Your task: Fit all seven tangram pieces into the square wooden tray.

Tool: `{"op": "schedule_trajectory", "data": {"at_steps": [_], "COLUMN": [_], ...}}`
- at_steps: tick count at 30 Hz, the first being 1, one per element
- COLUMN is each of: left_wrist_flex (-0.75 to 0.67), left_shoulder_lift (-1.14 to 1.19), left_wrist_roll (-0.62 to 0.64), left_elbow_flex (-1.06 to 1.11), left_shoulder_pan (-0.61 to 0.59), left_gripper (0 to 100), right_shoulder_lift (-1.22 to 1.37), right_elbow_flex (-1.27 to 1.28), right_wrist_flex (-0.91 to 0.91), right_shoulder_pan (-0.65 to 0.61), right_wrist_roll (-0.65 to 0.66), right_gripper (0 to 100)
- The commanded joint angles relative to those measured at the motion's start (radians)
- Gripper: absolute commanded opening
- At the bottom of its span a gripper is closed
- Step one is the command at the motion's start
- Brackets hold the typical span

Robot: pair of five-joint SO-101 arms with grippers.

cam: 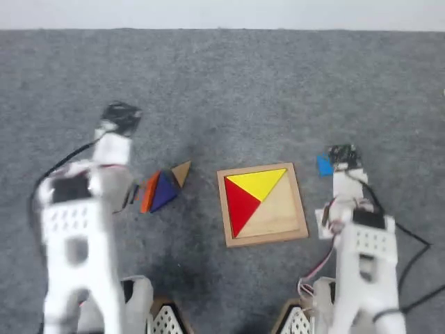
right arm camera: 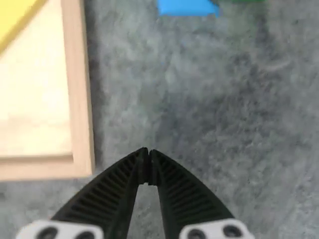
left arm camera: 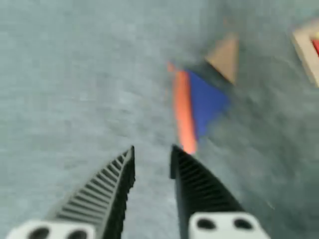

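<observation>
- Sitting mid-table [cam: 222, 90], the tray [cam: 301, 202] holds the yellow triangle [cam: 257, 182] on its far side and the red triangle [cam: 240, 205] on its left; the rest is bare.
- Left claw [left arm camera: 152, 157] is slightly spread and empty, just left of the orange piece [cam: 149, 192], which touches the blue triangle [cam: 164, 191]; the tan triangle [cam: 181, 172] is just beyond.
- Suggest straddling orange's long edges, pinching low and lifting straight so blue isn't dragged.
- Right claw [right arm camera: 148, 154] is pressed together and empty by the tray's near-right corner; the small blue piece [cam: 324, 165] is farther out.

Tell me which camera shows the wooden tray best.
The high view: the whole wooden tray shows there, all four edges. The right wrist view has one corner of it; the left wrist view, a blurred bit of rim.
</observation>
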Motion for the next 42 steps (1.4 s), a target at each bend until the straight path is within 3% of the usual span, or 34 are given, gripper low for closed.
{"op": "schedule_trajectory", "data": {"at_steps": [1,4,13,18,26,33,39,42], "left_wrist_flex": [-0.026,-0.084,-0.295,-0.358,-0.354,-0.313,-0.304,-0.365], "left_shoulder_lift": [0.193,0.207,0.334,0.433,0.529,0.448,0.414,0.456], "left_wrist_roll": [0.008,0.008,0.005,-0.031,-0.130,-0.126,-0.028,0.037], "left_elbow_flex": [-0.061,-0.027,0.093,0.090,0.016,-0.005,-0.007,-0.007], "left_shoulder_pan": [0.149,0.203,0.199,0.124,-0.026,-0.034,-0.034,-0.037], "left_gripper": [15,15,15,15,15,18,25,25], "right_shoulder_lift": [-0.171,-0.257,-0.308,-0.308,-0.308,-0.308,-0.311,-0.311], "right_elbow_flex": [0.077,0.118,0.140,0.140,0.140,0.140,0.140,0.140], "right_wrist_flex": [-0.021,-0.021,-0.019,-0.019,-0.019,-0.021,-0.021,-0.021], "right_shoulder_pan": [0.007,0.002,0.002,0.004,0.002,0.002,0.002,0.002], "right_wrist_roll": [0.034,0.034,0.029,0.029,0.028,0.028,0.029,0.028], "right_gripper": [0.9,1.1,1.2,1.2,1.2,1.2,1.2,1.2]}}
